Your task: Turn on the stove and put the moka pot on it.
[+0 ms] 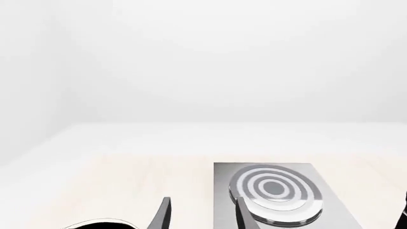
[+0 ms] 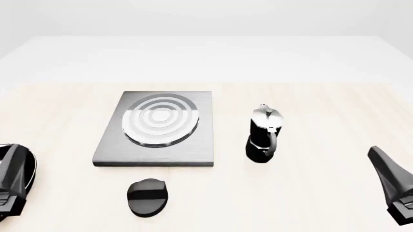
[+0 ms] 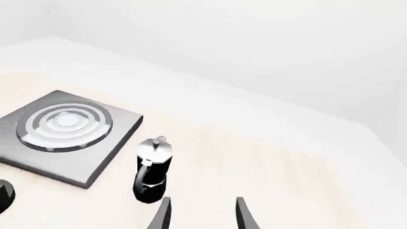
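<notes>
The stove is a flat grey plate with a ringed silver burner, left of the table's middle. Its black oval knob lies apart, on the table in front of the plate. The moka pot stands upright to the right of the stove, handle toward me. My left gripper is low at the left edge, open and empty. My right gripper is at the right edge, open and empty. The left wrist view shows open fingers and the stove beyond. The right wrist view shows the pot ahead of open fingers.
The light wooden table ends at a far edge against a plain white background. In the right wrist view the stove lies beyond the pot and the knob is cut off at the picture's edge.
</notes>
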`<state>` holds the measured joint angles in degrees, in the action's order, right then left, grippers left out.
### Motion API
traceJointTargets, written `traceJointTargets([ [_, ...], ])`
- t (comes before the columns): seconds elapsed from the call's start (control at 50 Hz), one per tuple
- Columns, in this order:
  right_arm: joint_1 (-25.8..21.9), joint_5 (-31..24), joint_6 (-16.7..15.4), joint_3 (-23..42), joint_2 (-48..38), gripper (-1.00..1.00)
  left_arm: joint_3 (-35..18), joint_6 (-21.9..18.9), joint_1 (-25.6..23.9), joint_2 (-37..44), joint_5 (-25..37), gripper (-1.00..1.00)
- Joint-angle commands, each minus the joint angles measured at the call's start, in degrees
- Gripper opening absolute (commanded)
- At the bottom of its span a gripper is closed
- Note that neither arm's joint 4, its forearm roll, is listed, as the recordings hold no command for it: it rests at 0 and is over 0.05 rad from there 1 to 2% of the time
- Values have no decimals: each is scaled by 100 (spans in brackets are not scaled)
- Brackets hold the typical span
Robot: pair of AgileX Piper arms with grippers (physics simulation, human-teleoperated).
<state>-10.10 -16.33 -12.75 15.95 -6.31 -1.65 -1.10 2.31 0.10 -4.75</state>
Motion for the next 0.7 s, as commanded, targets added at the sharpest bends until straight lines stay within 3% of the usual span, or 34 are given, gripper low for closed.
traceJointTargets([
  [0.02, -316, -158, -233, 392, -844, 100, -215, -86, 40, -10, 119, 100],
  [0.1, -303, -135, -79, 490, -1122, 100, -393, -124, 43, -9, 311, 100],
  [0.12, -343, -103, -4, 511, -1248, 100, 141, -51, 141, -10, -240, 100],
  [0.32, -525, 169, 249, 688, -2068, 100, 160, -104, 85, -9, -267, 100],
  [0.36, -690, 211, 490, 772, -2238, 100, 163, -130, 56, -9, -280, 100],
  [0.44, -718, 359, 397, 827, -2473, 100, 145, -170, 36, -9, -251, 100],
  [0.7, -966, 847, 799, 985, -3292, 100, 163, -249, 64, -9, -147, 100],
])
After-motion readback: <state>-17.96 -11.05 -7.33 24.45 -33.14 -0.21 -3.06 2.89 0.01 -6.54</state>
